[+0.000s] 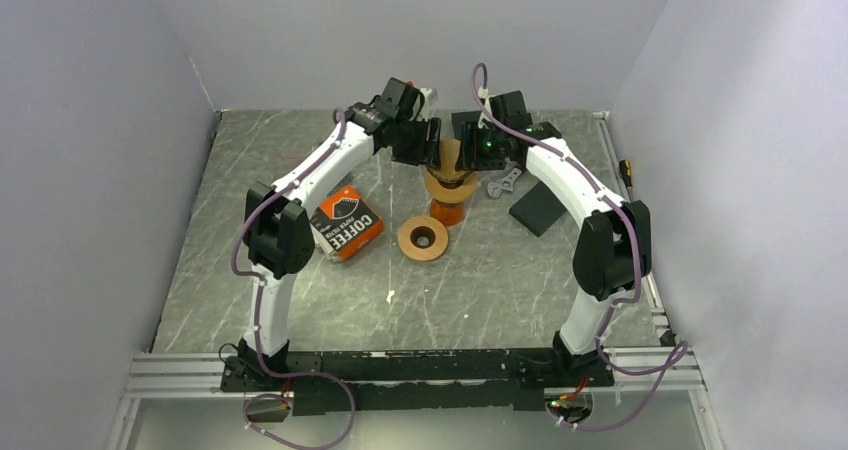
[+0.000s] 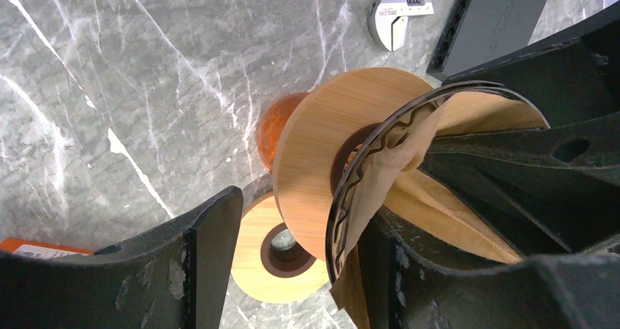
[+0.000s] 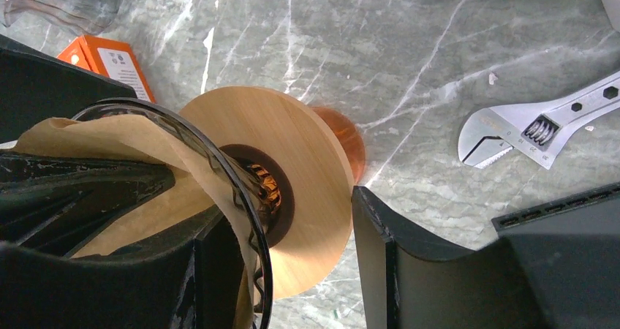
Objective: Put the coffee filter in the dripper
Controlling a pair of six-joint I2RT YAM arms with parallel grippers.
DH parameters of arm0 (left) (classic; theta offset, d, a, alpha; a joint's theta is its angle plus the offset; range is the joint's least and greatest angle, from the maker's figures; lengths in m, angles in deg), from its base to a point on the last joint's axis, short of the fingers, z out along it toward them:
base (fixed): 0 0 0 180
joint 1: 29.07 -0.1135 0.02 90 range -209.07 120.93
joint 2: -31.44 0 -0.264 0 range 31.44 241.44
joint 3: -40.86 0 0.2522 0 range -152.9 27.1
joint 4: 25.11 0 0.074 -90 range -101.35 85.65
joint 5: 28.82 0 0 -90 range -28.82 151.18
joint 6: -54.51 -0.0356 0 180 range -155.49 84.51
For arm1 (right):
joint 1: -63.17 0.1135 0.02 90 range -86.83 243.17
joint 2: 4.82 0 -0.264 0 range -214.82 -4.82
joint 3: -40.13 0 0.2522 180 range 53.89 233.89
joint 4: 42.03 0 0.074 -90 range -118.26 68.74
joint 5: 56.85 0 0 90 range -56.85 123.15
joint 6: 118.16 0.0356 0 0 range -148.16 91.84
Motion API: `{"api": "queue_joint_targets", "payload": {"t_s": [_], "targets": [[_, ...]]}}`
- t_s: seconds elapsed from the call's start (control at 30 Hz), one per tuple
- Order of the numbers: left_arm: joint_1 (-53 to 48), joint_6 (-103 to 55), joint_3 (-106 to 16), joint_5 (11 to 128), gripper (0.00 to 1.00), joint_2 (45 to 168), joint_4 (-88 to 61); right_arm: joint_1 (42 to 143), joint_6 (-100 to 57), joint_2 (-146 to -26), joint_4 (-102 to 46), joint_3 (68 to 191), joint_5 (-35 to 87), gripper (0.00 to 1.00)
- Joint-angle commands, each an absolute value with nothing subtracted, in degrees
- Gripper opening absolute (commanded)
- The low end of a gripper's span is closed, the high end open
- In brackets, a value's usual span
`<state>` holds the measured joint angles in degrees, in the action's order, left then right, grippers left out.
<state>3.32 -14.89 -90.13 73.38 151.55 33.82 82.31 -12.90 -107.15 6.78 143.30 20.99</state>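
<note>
Inside the dripper (image 2: 314, 161), atop its orange stand (image 2: 272, 131), the coffee filter (image 2: 431, 212) lies creased against the glass. The left gripper (image 2: 300, 219) and the right gripper (image 3: 285, 212) are both spread open, each with one finger in the cone. Pulling out carelessly could drag the paper up or topple the dripper. A spare wooden ring (image 1: 408, 238), wrench (image 1: 505, 182), dark block (image 1: 537, 208) and filter box (image 1: 345, 222) lie nearby, blocking nothing.

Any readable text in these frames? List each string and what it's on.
"COFFEE": white letters on the top face of the orange box, top view.
Smaller line under "COFFEE" on the same box: too blurred to read.
White label on the box's side, right wrist view: print too small to read.
Adjustable wrench: stamped marks near its head, too small to read in either wrist view.
Nothing else legible.
</note>
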Motion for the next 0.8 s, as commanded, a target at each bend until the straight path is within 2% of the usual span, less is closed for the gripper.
{"api": "queue_joint_targets", "payload": {"t_s": [0.0, 0.47, 0.57, 0.77], "targets": [[3.37, -15.75, -90.60, 73.37, 0.62, 151.74, 32.77, 81.81, -12.78, -107.04, 4.93, 142.39, 21.04, 0.55], [3.45, -17.58, -90.69, 69.38, 0.59, 151.57, 34.95, 81.63, -14.34, -104.77, 5.55, 142.39, 20.22, 0.41], [3.50, -17.84, -90.73, 70.12, 0.59, 151.10, 34.38, 81.63, -14.12, -103.52, 5.48, 143.13, 18.83, 0.45], [3.74, -18.18, -91.17, 70.91, 0.57, 150.44, 33.90, 81.63, -13.57, -102.47, 5.72, 146.15, 16.55, 0.62]]}}
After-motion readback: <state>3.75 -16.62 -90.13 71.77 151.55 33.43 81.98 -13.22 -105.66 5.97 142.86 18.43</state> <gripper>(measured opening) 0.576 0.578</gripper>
